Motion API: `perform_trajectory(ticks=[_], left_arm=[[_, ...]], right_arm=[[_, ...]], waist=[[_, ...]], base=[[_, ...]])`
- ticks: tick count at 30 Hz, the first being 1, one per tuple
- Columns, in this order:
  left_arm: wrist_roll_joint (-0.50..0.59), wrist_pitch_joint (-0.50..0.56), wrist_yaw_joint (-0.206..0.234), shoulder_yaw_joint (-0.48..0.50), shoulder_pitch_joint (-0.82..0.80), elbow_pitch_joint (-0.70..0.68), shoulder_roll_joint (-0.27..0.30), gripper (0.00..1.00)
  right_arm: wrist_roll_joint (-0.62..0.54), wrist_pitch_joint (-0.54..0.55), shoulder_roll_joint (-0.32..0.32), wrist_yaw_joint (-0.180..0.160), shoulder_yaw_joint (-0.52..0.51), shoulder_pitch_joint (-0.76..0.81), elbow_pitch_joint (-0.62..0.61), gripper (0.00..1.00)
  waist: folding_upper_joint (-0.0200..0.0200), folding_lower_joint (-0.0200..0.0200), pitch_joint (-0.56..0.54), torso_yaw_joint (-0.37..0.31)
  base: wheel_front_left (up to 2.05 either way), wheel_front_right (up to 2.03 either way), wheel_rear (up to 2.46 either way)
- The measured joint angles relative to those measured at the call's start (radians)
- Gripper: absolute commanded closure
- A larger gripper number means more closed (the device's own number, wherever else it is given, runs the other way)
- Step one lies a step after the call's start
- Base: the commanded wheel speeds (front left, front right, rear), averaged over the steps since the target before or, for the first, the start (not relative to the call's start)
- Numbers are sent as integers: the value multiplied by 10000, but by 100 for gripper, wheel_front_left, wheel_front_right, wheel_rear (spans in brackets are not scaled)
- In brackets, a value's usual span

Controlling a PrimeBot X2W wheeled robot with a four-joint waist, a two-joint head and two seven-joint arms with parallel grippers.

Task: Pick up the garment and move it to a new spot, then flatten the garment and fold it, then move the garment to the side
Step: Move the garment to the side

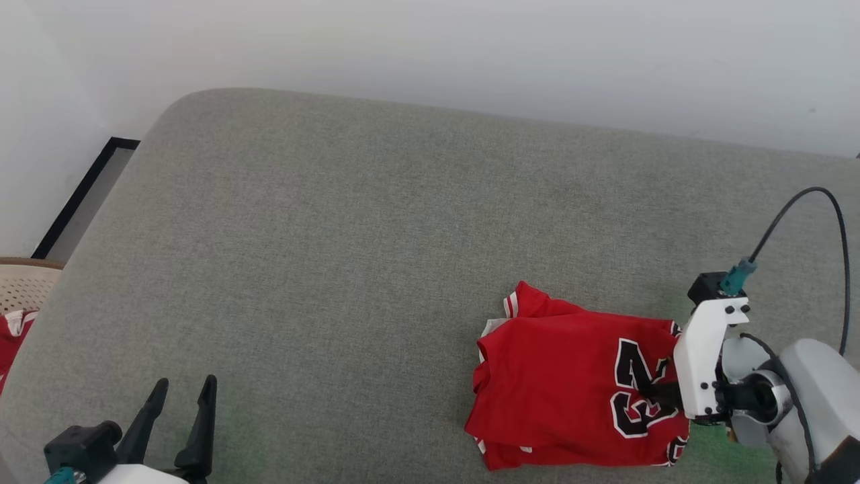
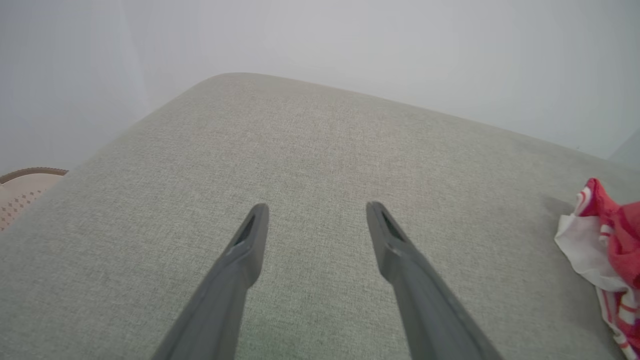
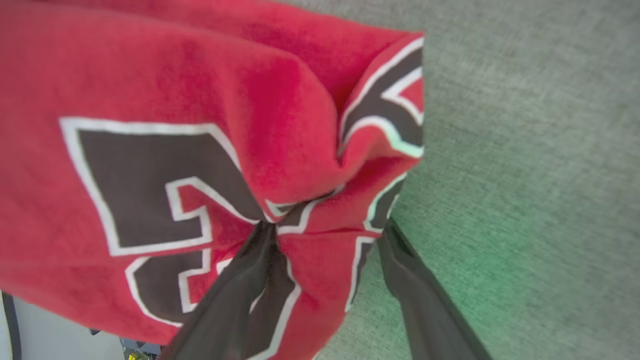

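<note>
At the far left a woven basket (image 1: 27, 286) sits beside the grey cushion (image 1: 336, 235). The left gripper (image 1: 187, 382) hovers over the cushion, released and holding nothing. Toward the right, the garment (image 1: 557, 396) lies folded into a compact red packet, number uppermost. The right gripper (image 3: 326, 226) straddles its edge, fingers spread, not clenched. Folding looks done; the move aside is still to come.

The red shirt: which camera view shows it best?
The head view: almost the whole folded red shirt lies on the grey cushion. The right wrist view shows its number print close; the left wrist view, one bunched edge.
</note>
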Motion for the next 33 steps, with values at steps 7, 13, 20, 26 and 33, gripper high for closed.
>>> perform_trajectory(ticks=[7,13,20,26,33], left_arm=[[-52,-2,0,58,-69,17,-4,0],[-67,-2,0,123,-257,-67,-8,0],[-10,-2,0,123,-647,-265,2,0],[171,-2,0,-96,-1114,-525,0,0],[284,-2,0,-788,-1907,-715,96,0]], right_arm=[[366,113,113,6,98,-217,-159,100],[426,-238,-86,19,-81,-374,-527,100],[-92,-742,-842,13,-518,-748,-897,100],[-709,-961,-1375,13,-1011,-1173,-1223,100],[-1549,-1254,-1762,12,-1616,-1770,-1218,100]], waist=[[0,0,161,-59],[0,0,306,-294],[0,0,557,-768],[0,1,831,-1343],[0,0,1201,-2174]], base=[[0,0,0],[0,0,0],[0,0,0],[0,0,0],[0,0,0]])
